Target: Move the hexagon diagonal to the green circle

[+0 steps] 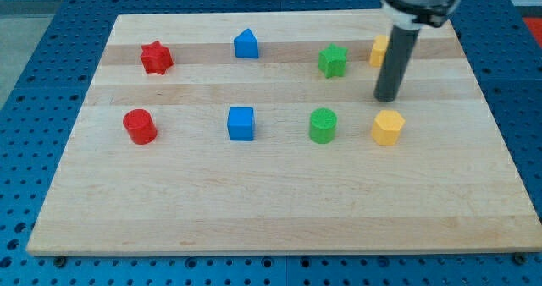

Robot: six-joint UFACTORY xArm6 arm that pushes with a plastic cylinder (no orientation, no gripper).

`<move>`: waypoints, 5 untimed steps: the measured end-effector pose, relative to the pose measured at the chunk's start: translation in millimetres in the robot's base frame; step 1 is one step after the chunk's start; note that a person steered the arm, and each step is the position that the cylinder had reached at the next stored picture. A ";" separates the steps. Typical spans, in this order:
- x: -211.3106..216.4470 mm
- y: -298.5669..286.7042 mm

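Observation:
The yellow hexagon (pixel 388 128) lies at the view's right, level with the green circle (pixel 323 125), which sits just to its left. My tip (pixel 387 98) rests on the board just above the yellow hexagon, with a small gap between them. The rod rises toward the view's top and partly hides a second yellow block (pixel 378 51).
A green star (pixel 333 61) lies above the green circle. A blue cube (pixel 240 123) and a red circle (pixel 140 126) sit in the same row to the left. A blue triangular block (pixel 246 44) and a red star (pixel 156 57) lie in the upper row. The wooden board (pixel 271 210) runs well past the hexagon on its right.

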State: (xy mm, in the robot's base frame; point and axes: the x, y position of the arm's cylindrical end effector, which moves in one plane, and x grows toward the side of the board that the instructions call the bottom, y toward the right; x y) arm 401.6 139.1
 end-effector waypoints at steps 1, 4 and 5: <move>0.0 -0.8; 51.2 7.5; 82.1 7.8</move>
State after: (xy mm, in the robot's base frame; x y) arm 483.7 146.9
